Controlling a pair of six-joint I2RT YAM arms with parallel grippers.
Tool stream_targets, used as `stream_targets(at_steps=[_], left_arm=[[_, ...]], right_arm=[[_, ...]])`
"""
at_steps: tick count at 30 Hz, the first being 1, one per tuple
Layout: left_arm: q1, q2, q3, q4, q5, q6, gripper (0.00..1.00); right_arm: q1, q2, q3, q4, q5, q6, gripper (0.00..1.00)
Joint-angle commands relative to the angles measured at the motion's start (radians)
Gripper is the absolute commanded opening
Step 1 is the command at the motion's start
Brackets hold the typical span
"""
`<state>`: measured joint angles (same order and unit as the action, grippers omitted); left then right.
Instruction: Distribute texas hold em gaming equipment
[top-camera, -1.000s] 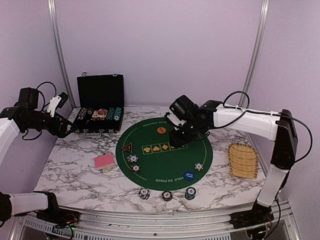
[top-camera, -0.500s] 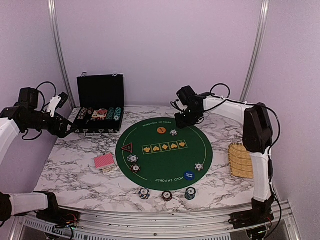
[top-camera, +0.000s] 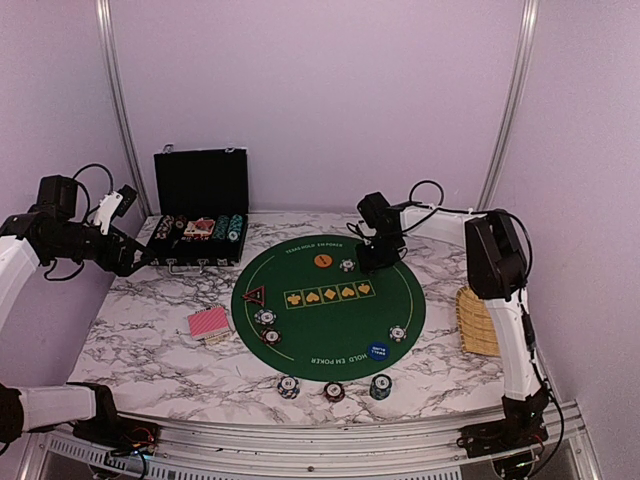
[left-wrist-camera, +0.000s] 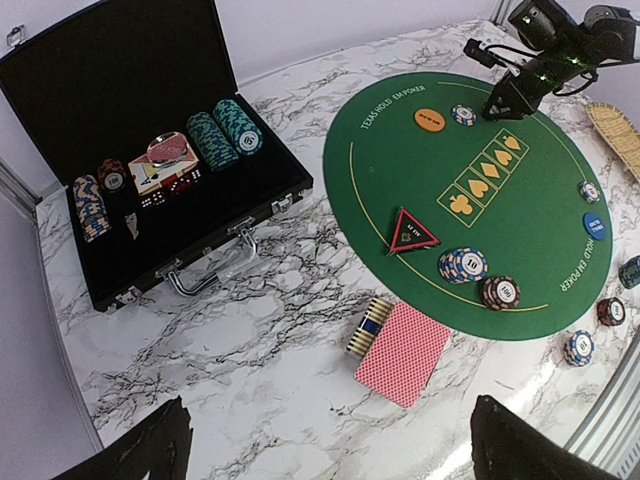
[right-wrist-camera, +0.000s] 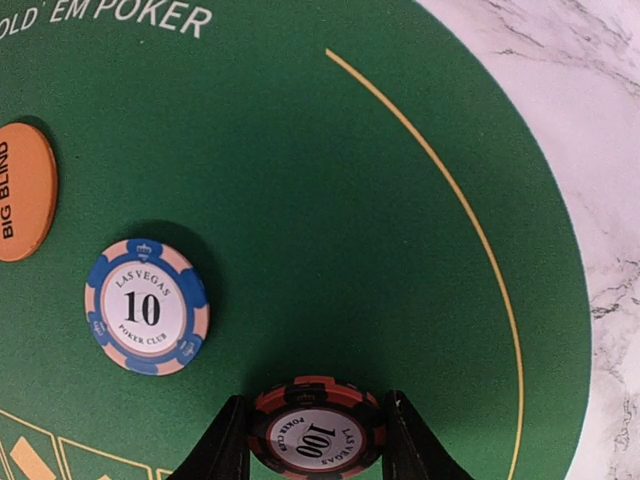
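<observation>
1. 2 tools, 2 states: the right tool is clamped on the rim of a red-and-black 100 chip. The left tool stands wide open and holds nothing, off the left side of the green mat.
2. The 100 chip is over the mat's far part, inside the yellow line and just beside a blue 10 chip. The orange Big Blind button lies on the mat beyond that chip. I cannot tell whether the held chip touches the felt.
3. Risk: only the thin rim is pinched. A slip, or a release from height, could land the chip on edge and roll it off the mat onto the desk, or drop it onto the 10 chip.
4. As a round disc, it has no long axis. Its printed face points up at the wrist camera, roughly flat to the mat, with the numeral 100 tilted.
</observation>
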<state>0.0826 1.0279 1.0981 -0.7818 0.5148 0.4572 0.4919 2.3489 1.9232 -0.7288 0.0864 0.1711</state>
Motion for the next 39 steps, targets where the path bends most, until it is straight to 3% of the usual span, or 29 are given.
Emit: stream_targets(at_steps=[1,9,17,22,28,34,39], left_arm=[[0.003,-0.014,0.022,-0.024,0.002,0.011,0.99],[0.004,-0.012,0.025,-0.024,0.001,0.012,0.99],[0.003,-0.013,0.025,-0.024,0.005,0.012,0.99],[0.003,-0.013,0.026,-0.025,0.007,0.011,0.99],[0.004,-0.013,0.029,-0.025,0.008,0.011,0.99],[0.004,-0.003,0.03,-0.024,0.015,0.01,0.99],[0.003,0.005,0.029,-0.024,0.021,0.012,0.99]], right_arm=[[-0.016,0.019,0.074,0.024,-0.01,0.006,0.13],[-0.027,0.055,0.094,0.023,-0.026,0.011,0.14],[-0.029,0.055,0.1,0.013,-0.02,0.011,0.51],[-0.029,0.045,0.124,-0.006,-0.009,0.01,0.58],[-0.028,-0.017,0.127,-0.011,0.003,0.016,0.58],[0.049,-0.182,-0.008,0.031,0.03,-0.001,0.59],[0.194,-0.354,-0.215,0.069,0.052,-0.006,0.7]])
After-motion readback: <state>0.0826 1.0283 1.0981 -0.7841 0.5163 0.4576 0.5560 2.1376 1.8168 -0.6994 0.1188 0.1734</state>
